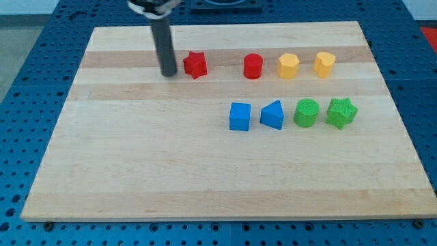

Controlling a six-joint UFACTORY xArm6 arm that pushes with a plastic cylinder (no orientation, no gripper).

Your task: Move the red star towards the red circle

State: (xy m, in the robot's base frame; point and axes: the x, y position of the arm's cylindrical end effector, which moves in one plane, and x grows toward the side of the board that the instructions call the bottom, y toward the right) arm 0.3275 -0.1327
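I have no claw to open or close, only a rod. My tip [168,74] sits just left of the red star [195,65], apparently placed to shove it rightward along the top row toward the red circle [253,66].

Just the one camera here, sitting up high in front of the desk [136,171] and tilted down at it. It's far enough back that the whole wooden top fits in, plus a strip of blue perforated base [20,41] around it.
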